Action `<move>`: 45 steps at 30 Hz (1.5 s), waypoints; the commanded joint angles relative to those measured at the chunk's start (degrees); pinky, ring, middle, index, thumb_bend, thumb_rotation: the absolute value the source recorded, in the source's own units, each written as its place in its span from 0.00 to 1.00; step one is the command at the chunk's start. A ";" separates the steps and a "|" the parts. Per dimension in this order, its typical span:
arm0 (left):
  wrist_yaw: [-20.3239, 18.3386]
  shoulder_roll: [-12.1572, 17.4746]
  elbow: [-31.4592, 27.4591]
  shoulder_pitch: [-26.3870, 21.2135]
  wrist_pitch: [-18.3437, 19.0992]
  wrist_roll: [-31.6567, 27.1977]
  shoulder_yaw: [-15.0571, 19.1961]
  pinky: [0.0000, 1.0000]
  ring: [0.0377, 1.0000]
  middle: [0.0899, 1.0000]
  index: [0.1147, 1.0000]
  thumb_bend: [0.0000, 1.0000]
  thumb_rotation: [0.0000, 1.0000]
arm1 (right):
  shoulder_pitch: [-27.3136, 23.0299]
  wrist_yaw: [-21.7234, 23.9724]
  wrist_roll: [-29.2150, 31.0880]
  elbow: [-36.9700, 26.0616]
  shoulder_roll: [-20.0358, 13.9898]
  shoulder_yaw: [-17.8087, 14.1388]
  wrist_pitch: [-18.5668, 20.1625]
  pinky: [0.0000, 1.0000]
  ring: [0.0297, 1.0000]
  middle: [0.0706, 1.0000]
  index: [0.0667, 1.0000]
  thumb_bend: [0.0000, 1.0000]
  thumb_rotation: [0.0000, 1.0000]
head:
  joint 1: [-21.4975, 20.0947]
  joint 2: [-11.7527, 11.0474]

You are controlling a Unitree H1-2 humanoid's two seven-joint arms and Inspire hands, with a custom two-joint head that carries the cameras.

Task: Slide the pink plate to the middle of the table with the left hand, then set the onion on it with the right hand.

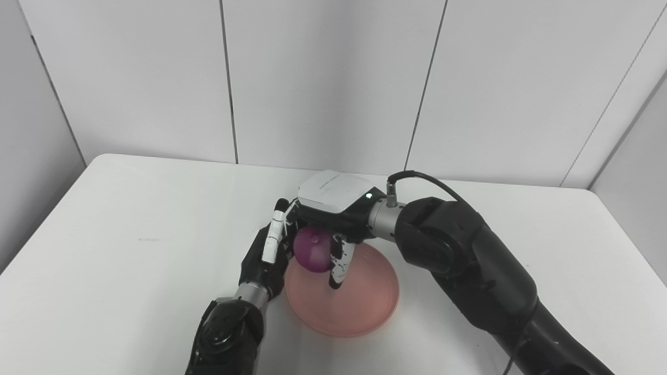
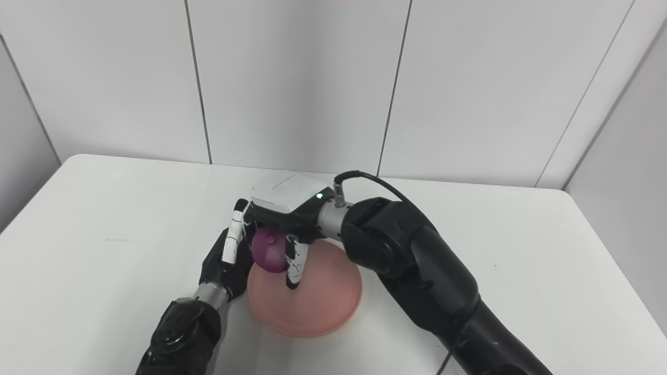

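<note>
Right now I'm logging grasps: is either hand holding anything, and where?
The right hand holds the purple onion by its sides, above the pink plate. The left hand sits at the plate's edge.

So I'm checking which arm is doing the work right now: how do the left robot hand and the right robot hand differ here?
The right robot hand is closed around the purple onion above the pink plate; the left robot hand holds nothing. The right robot hand reaches over the plate from the right, while the left robot hand stands upright against the plate's left edge. Both are at the same plate, near the table's middle.
</note>
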 commanded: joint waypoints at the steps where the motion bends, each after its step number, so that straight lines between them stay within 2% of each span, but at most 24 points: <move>1: 1.81 -0.04 3.36 4.53 5.33 0.62 0.22 0.77 0.87 0.88 0.83 0.77 0.88 | -1.35 -2.06 -0.70 0.01 -0.33 -0.50 -1.50 0.42 0.51 0.45 0.46 0.53 0.00 | -0.24 0.15; 3: 1.74 -0.04 3.41 4.46 5.55 0.43 0.37 0.77 0.87 0.88 0.82 0.77 0.88 | -1.07 -2.24 -0.72 0.52 -0.19 -0.59 -1.35 0.38 0.46 0.45 0.46 0.53 0.00 | -0.52 0.19; 7: 1.61 0.02 3.42 4.28 5.68 0.54 0.28 0.79 0.88 0.88 0.82 0.76 0.88 | -0.72 -2.76 -1.00 1.93 -0.17 -0.10 -2.05 0.37 0.43 0.45 0.46 0.53 0.00 | -0.74 0.32; 17: 1.83 0.22 3.19 4.26 6.13 0.82 0.20 0.78 0.87 0.87 0.81 0.77 0.88 | -0.29 -1.73 -3.30 3.08 0.52 1.64 -0.65 0.36 0.42 0.45 0.46 0.53 0.00 | -1.30 0.71; 23: 1.68 0.33 3.31 4.25 5.77 0.81 0.15 0.77 0.86 0.87 0.81 0.78 0.88 | 0.47 -2.45 -2.98 3.54 0.41 1.67 -1.23 0.34 0.40 0.45 0.46 0.53 0.00 | -1.45 0.84; 28: 1.79 0.47 2.80 4.21 6.18 0.87 0.17 0.76 0.86 0.87 0.82 0.77 0.89 | 0.63 -2.42 -3.58 4.33 0.23 3.03 -2.46 0.31 0.36 0.45 0.46 0.53 0.00 | -1.71 0.90; 35: 1.56 0.74 2.46 4.24 6.54 0.66 0.21 0.75 0.86 0.86 0.81 0.76 0.89 | 1.30 -2.44 -4.09 3.89 -0.07 3.52 -1.94 0.31 0.35 0.44 0.46 0.53 0.00 | -2.04 1.08; 41: 1.40 0.97 2.36 4.29 6.51 0.65 0.22 0.75 0.86 0.86 0.81 0.77 0.88 | 2.22 -2.92 -4.21 4.25 -0.59 3.26 -1.86 0.37 0.44 0.45 0.46 0.53 0.00 | -2.28 1.16; 45: 1.31 1.10 2.55 4.19 6.42 0.70 0.15 0.76 0.86 0.87 0.81 0.77 0.88 | 2.58 -3.37 -4.58 4.37 -1.14 3.59 -2.61 0.36 0.43 0.45 0.46 0.53 0.00 | -2.30 1.06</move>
